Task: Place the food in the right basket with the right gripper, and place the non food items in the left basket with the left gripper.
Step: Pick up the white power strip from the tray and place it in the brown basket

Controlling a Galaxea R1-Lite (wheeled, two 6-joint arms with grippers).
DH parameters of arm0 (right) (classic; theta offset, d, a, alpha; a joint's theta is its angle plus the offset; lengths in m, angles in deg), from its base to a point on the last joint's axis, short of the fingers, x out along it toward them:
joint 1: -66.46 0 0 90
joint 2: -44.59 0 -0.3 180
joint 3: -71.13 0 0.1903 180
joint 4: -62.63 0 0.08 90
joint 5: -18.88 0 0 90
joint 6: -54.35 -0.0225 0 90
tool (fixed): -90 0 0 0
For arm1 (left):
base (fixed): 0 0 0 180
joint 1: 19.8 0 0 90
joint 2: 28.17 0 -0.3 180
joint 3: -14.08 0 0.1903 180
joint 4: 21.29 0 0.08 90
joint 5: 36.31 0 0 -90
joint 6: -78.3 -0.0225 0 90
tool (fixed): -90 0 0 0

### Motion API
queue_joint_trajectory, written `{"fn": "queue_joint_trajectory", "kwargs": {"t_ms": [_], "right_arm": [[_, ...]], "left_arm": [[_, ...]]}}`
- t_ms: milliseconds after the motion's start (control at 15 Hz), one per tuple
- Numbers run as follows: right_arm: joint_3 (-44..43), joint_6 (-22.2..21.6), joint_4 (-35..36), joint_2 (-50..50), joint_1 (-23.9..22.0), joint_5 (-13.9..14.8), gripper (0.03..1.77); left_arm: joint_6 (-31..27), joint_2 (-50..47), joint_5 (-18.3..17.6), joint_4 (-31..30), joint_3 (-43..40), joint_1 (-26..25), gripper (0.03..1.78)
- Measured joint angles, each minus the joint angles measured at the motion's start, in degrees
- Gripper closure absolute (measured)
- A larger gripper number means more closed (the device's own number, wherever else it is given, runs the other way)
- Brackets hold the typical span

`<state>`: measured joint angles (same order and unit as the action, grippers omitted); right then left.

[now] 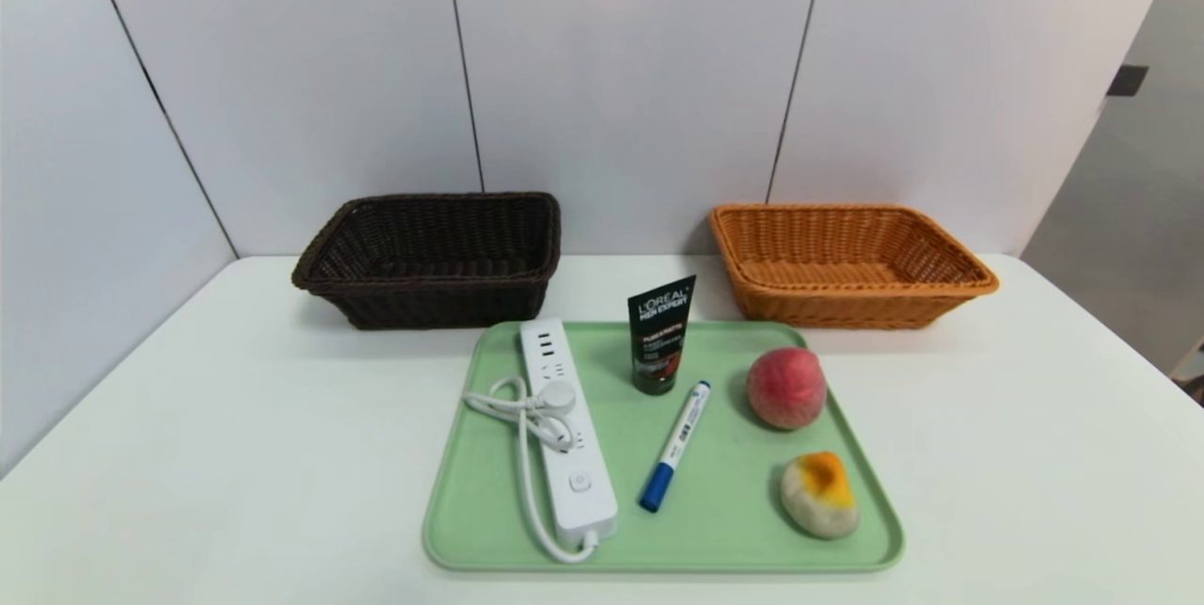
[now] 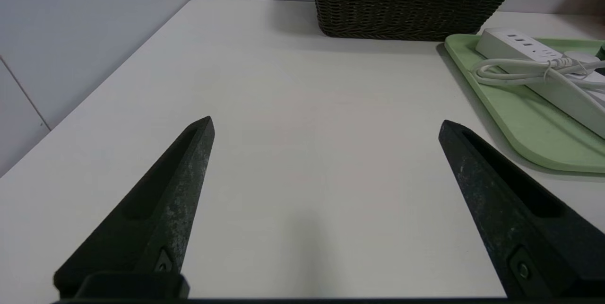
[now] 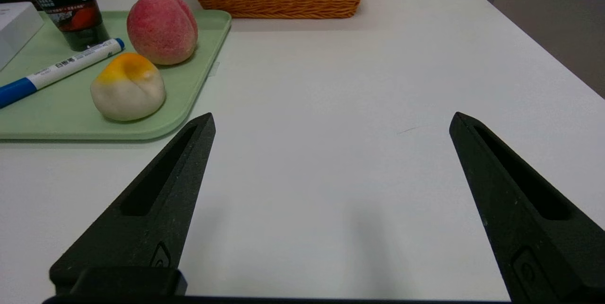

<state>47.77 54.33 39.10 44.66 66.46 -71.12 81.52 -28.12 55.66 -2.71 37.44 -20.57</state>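
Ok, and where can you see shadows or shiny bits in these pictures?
Head view: soft shadow on the wall just left of the orange basket. Left wrist view: a dark shadow along the edge of the green tray, and a faint grey smudge on the white table. Right wrist view: small shadow under the peach, pale grey smudges on the table.

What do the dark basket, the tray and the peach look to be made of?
Dark basket: woven wicker, natural or plastic strands; the weave shows.
Tray: probably matte plastic, from its smooth, even green and raised rim.
Peach: mottled, matte, fuzzy-looking skin; real or imitation, I cannot tell.
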Motion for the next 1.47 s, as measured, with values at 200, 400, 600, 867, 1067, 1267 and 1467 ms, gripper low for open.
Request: {"fn": "queue_joint_trajectory", "kwargs": {"t_ms": [200,400,600,867,1067,1267,1467], "right_arm": [[0.00,-0.05,-0.02,0.00,0.00,0.00,0.09],[0.00,-0.02,-0.02,0.00,0.00,0.00,0.09],[0.00,-0.02,0.00,0.00,0.00,0.00,0.09],[0.00,-0.07,-0.02,0.00,0.00,0.00,0.09],[0.00,-0.07,-0.02,0.00,0.00,0.00,0.09],[0.00,-0.05,0.00,0.00,0.00,0.00,0.09],[-0.22,0.16,0.67,0.00,0.00,0.05,0.09]], "left_arm": [[0.00,0.00,0.00,0.02,0.00,0.00,0.12],[-0.57,0.00,-0.20,0.02,0.00,0.00,0.12],[-0.44,0.00,-0.24,0.00,0.00,0.00,0.12],[-0.33,0.00,0.00,0.39,0.00,0.00,0.12],[0.02,0.00,0.11,0.30,0.00,0.00,0.12],[-0.30,0.00,0.11,0.09,0.00,0.00,0.12],[-0.30,0.00,-0.05,0.17,0.00,0.00,0.12]]}}
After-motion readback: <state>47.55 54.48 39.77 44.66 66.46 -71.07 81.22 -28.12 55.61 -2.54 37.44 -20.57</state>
